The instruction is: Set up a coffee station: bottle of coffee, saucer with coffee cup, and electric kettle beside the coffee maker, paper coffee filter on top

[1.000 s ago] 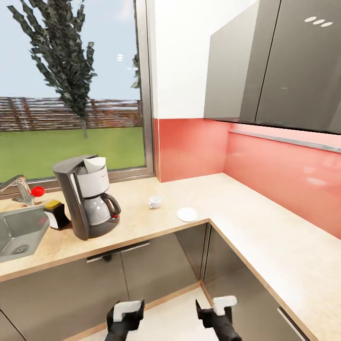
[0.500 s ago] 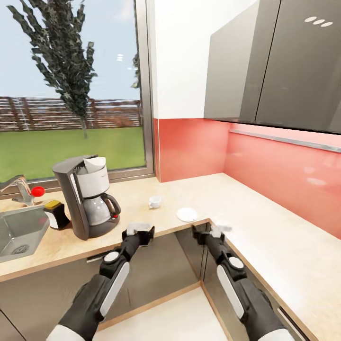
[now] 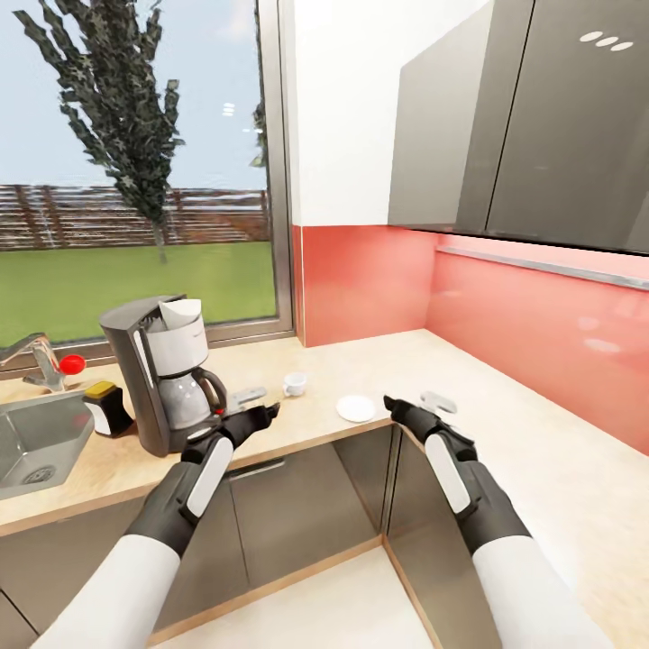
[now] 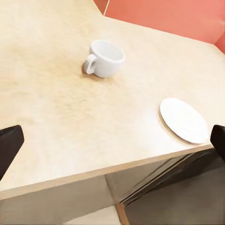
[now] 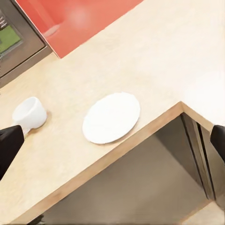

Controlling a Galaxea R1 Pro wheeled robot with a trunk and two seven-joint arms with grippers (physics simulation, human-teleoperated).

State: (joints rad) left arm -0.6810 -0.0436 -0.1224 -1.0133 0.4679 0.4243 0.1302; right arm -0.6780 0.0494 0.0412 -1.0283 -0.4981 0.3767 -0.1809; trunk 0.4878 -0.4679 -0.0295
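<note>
The coffee maker (image 3: 167, 379) stands on the kitchen countertop (image 3: 505, 433) with the white paper coffee filter (image 3: 180, 314) on top. The bottle of coffee (image 3: 108, 407) sits just left of it. To its right are the coffee cup (image 3: 294, 383) (image 4: 105, 58) (image 5: 29, 113) and, apart from it, the empty saucer (image 3: 356, 408) (image 4: 183, 120) (image 5: 111, 117). My left gripper (image 3: 254, 404) (image 4: 112, 143) hovers open near the counter edge, between the coffee maker and the cup. My right gripper (image 3: 419, 402) (image 5: 112, 140) is open just right of the saucer. The electric kettle and kitchen shelf are out of view.
A steel sink (image 3: 36, 442) with a faucet (image 3: 41, 361) lies at the left. Dark grey wall cabinets (image 3: 532, 126) hang over the right run of the L-shaped counter, with a red backsplash (image 3: 505, 306) behind. Base cabinets (image 3: 297, 505) stand below.
Both arms have risen from low by the floor up to counter height and reached forward. The left gripper now sits near the cup and the right gripper beside the saucer.
</note>
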